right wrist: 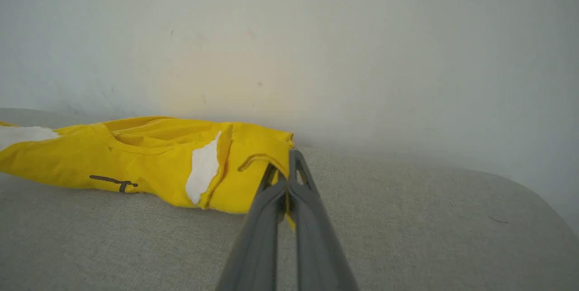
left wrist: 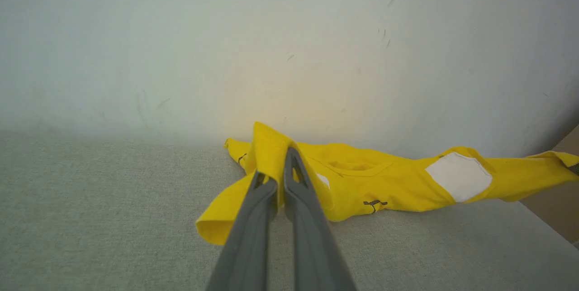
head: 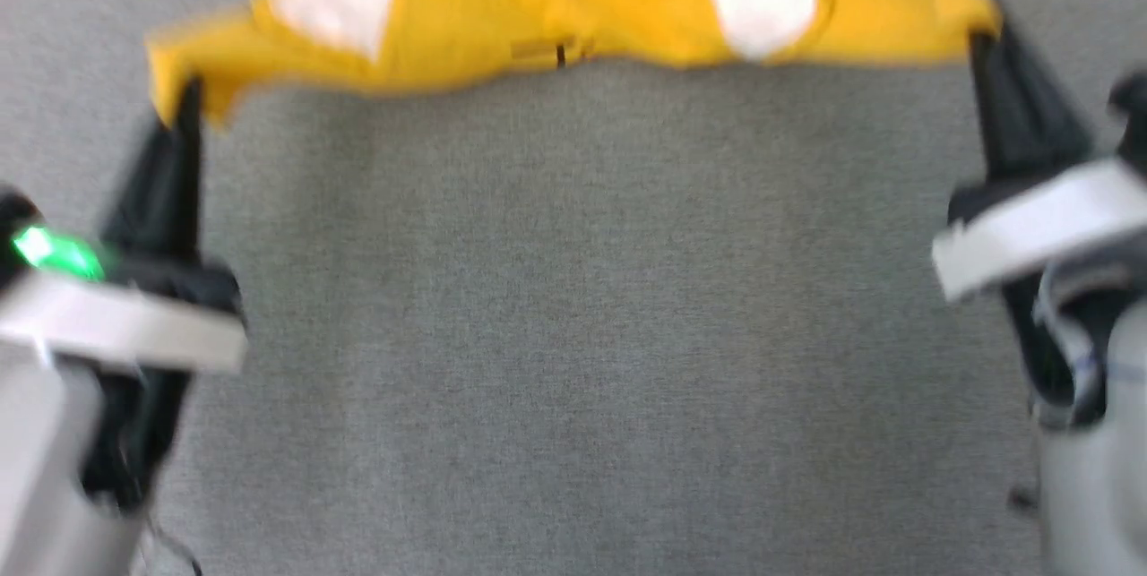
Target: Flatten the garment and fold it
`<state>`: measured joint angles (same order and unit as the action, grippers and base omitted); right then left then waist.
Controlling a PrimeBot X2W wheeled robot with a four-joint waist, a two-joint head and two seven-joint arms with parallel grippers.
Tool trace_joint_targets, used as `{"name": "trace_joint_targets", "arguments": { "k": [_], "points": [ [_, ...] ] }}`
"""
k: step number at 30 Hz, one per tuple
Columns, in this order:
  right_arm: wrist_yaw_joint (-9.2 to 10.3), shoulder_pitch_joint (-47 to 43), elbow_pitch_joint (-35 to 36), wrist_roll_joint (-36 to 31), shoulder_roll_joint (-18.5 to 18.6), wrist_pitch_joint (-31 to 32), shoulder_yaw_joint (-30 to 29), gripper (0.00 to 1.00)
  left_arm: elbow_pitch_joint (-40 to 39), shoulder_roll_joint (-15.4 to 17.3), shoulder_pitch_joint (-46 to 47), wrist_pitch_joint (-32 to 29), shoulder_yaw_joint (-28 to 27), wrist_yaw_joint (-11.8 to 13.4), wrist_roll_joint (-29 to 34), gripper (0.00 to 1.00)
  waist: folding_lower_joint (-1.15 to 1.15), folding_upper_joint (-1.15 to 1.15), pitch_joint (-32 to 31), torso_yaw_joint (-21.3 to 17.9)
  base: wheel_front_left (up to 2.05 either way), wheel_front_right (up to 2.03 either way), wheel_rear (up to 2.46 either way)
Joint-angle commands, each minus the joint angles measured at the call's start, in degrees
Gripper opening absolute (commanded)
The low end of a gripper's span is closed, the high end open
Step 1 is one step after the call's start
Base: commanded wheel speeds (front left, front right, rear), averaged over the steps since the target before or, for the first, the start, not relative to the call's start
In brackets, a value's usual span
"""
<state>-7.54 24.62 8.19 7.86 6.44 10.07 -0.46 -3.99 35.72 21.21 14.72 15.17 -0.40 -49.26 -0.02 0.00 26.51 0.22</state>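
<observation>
The garment (head: 556, 12), bright yellow with white patches and a small dark mark, stretches across the top of the blurred head view over grey fabric. My left gripper (head: 184, 101) is shut on its left end and my right gripper (head: 984, 38) is shut on its right end. From the left wrist, the left gripper (left wrist: 277, 164) pinches a yellow fold of the garment (left wrist: 384, 182), which trails to the right. From the right wrist, the right gripper (right wrist: 285, 166) clamps the garment (right wrist: 149, 164) at its edge, the cloth lying to the left.
A grey woven surface (head: 573, 334) spreads below the garment between my arms. A pale scuffed wall (left wrist: 289, 46) rises right behind the cloth. A brown edge (left wrist: 561, 209) shows at the right of the left wrist view, where the surface ends.
</observation>
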Motion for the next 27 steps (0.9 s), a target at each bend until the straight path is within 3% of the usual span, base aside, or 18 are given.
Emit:
{"name": "trace_joint_targets", "arguments": {
  "k": [1, 8, 18, 27],
  "points": [
    [0.05, -1.27, 0.34, 0.67, -0.19, 0.17, -0.25, 0.0, -0.3, 0.01, -1.39, 0.14, 0.06, 0.21, 0.17, 0.0, 0.02, 0.0, -3.43, -0.55, 0.0, 0.0, 0.0],
    [0.05, -15.85, 0.34, 6.15, 0.33, 6.47, -5.37, 0.0, -1.78, 1.8, -15.39, -3.77, 2.9, 1.63, -2.27, 0.0, 0.02, 0.0, -9.56, -0.42, 0.0, 0.0, 0.0],
    [0.05, -31.0, 3.03, 14.3, -0.74, 17.28, -11.94, 0.0, -3.88, 3.16, -27.18, -11.21, 6.06, 2.28, -9.14, 0.0, 0.02, 0.0, -15.62, 0.59, 0.0, 0.0, 0.0],
    [0.05, -43.61, 4.84, 17.13, -0.21, 28.01, -14.16, 0.0, -6.7, 4.15, -38.02, -16.78, 8.7, 6.16, -14.07, 0.0, 0.02, 0.0, -19.89, 0.73, 0.0, 0.0, 0.0]
  ]
}}
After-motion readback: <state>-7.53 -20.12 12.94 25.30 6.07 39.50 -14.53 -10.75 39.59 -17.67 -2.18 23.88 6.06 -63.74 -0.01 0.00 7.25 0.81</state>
